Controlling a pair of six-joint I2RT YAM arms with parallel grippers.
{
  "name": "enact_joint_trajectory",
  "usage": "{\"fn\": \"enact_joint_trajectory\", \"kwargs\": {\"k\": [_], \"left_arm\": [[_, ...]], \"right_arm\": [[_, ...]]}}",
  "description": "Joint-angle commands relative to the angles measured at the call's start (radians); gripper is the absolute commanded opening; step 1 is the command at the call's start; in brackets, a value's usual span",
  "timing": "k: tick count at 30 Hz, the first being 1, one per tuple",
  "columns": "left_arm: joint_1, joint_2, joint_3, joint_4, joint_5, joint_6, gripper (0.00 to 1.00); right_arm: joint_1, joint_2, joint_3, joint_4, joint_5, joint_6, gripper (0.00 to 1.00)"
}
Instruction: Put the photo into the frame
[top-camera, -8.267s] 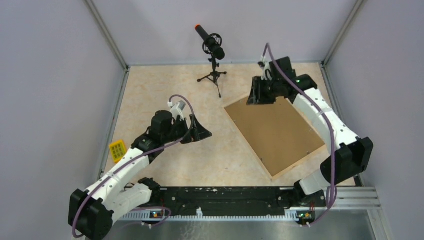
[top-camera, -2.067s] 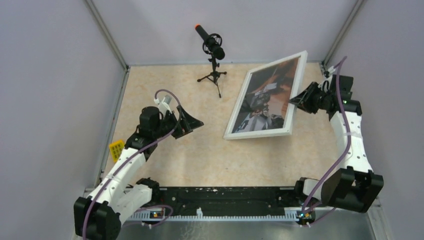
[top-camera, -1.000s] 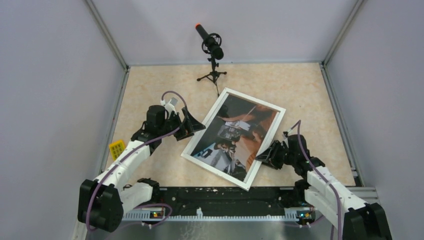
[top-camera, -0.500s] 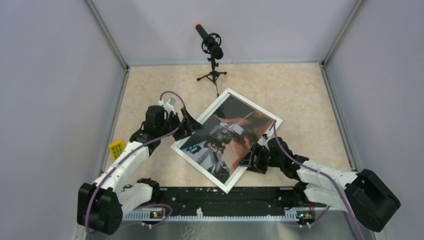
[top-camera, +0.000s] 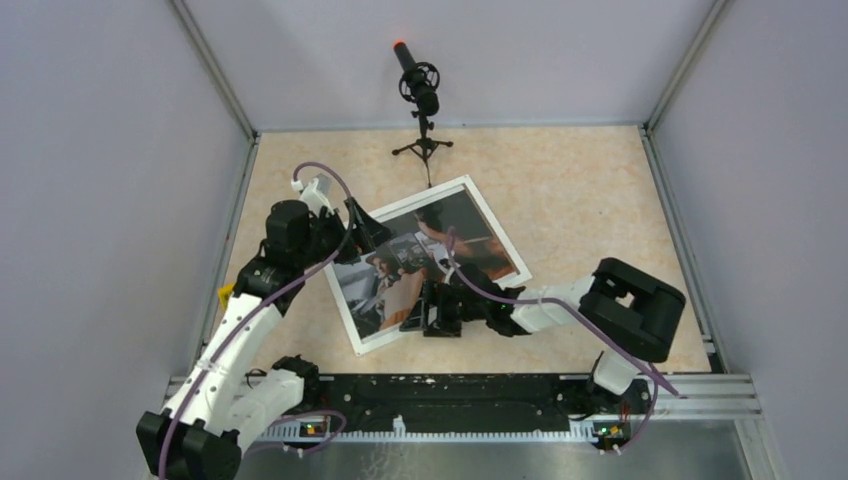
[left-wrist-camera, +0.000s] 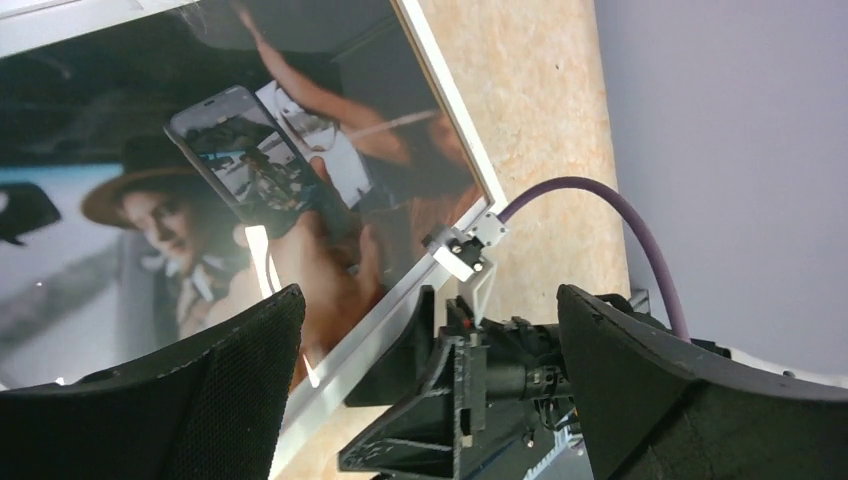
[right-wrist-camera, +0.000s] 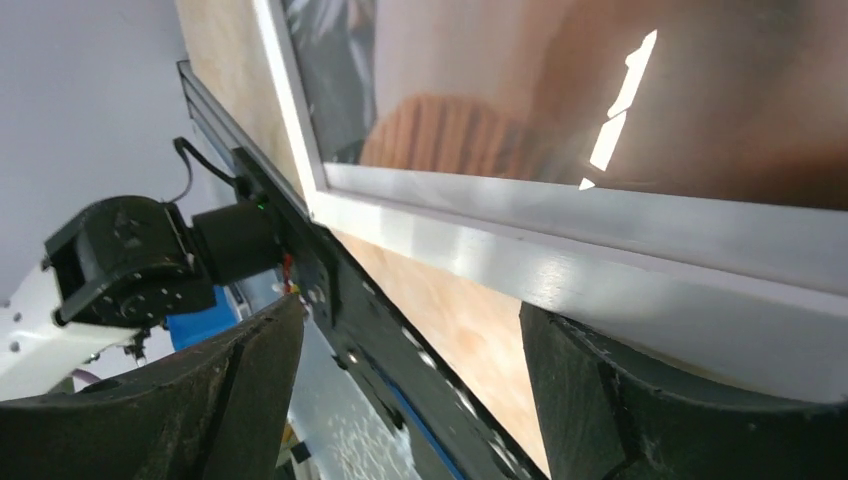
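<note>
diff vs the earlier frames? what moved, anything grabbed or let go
The right tool flipped the frame from brown back up to photo side up, then dragged it left toward the left arm, turning it. Its jaws now stand open at the frame's near edge: let go. The left tool moved over the frame's far left corner. Unchanged: left tool open, holding nothing.

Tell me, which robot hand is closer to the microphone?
Left. The left gripper hovers over the far left corner of the frame, toward the microphone; the right gripper is at its near edge, farther off.
</note>
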Motion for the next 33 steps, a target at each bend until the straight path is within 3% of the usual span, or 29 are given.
{"fn": "enact_joint_trajectory", "kwargs": {"k": [1,4,8,12,17,24,33], "left_arm": [[-0.003,-0.055,0.078,-0.072,-0.065,0.046,0.98],[-0.003,-0.081,0.145,-0.129,-0.105,0.079,0.99],[-0.003,-0.124,0.275,-0.178,-0.202,0.125,0.99],[-0.003,-0.141,0.434,-0.173,-0.269,0.175,0.98],[-0.003,-0.136,0.626,-0.101,-0.257,0.240,0.98],[-0.003,-0.179,0.732,0.002,-0.269,0.296,0.99],[-0.003,-0.256,0.722,0.053,-0.365,0.323,0.99]], "right_arm": [[0.012,0.071,0.171,0.054,0.027,-0.040,0.80],[0.013,-0.031,0.184,0.010,0.009,-0.089,0.83],[0.013,-0.259,0.313,-0.438,0.170,-0.314,0.99],[0.001,-0.395,0.547,-0.820,0.352,-0.551,0.99],[-0.004,-0.478,0.852,-1.079,0.542,-0.790,0.99],[-0.003,-0.599,1.113,-1.080,0.621,-0.983,0.99],[-0.004,-0.744,1.101,-0.905,0.625,-1.085,0.99]]}}
